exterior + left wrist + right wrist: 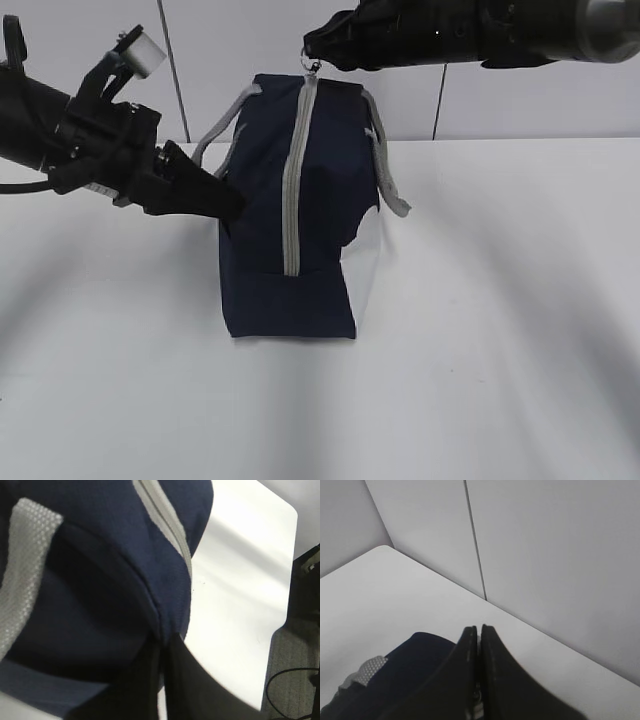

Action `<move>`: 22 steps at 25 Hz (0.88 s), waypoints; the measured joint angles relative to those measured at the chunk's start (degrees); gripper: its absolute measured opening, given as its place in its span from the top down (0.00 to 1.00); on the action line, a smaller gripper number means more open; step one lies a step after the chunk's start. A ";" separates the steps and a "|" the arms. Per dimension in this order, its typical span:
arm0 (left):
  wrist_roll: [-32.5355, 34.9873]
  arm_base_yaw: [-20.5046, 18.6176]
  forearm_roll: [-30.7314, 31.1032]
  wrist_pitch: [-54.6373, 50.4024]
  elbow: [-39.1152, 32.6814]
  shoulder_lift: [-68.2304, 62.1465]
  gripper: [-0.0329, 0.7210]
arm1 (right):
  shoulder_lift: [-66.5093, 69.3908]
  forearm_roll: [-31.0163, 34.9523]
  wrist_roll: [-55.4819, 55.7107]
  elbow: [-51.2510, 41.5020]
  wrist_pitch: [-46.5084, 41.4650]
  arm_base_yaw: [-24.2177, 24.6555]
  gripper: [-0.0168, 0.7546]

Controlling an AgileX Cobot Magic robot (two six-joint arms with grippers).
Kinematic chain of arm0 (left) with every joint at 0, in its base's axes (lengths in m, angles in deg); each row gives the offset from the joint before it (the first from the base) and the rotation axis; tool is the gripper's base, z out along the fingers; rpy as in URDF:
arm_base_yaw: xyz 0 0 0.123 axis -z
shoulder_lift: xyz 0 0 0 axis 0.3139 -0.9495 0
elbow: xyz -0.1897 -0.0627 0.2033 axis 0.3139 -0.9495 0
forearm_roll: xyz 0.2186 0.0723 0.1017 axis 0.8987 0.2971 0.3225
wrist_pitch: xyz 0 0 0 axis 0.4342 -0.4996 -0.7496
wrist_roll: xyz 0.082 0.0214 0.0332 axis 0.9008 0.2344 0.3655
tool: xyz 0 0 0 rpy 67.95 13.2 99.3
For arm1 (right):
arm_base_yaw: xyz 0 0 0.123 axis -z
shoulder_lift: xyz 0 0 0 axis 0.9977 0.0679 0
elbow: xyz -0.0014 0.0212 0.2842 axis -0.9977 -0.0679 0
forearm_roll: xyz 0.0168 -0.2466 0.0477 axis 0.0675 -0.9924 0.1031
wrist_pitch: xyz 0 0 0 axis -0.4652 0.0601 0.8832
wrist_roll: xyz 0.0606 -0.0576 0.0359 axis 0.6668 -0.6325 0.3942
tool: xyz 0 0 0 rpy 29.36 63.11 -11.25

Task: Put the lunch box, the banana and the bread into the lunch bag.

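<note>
Two end effectors hold the bag [300, 210] at frame centre: the left end effector [228, 200] pinches its left edge, the right end effector [312, 50] is clamped on the ring pull [313, 66] at top. Zipper [293, 180] runs vertically below the right one, so that arm pulls.

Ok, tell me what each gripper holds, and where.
Left gripper pinches the lunch bag fabric at its end; right gripper grips the ring pull.

lunch bag [300, 210] | dark navy fabric, grey zipper running up its facing side to the top (zipped shut along the visible length), grey strap handles on both sides, white panel at lower right | upright on white table, near centre | metal ring pull at top
</note>
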 joint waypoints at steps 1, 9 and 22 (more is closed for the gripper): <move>0.37 0.00 0.00 -0.06 0.00 0.00 0.96 | 0.23 0.00 0.57 0.23 0.30 0.29 1.00; 2.39 0.00 -0.17 -0.30 0.00 -0.07 0.96 | 4.94 0.04 5.65 6.88 4.87 1.64 1.00; 4.23 0.00 -0.23 -0.66 0.00 -0.27 0.96 | 13.44 -0.27 12.32 16.02 8.03 2.65 1.00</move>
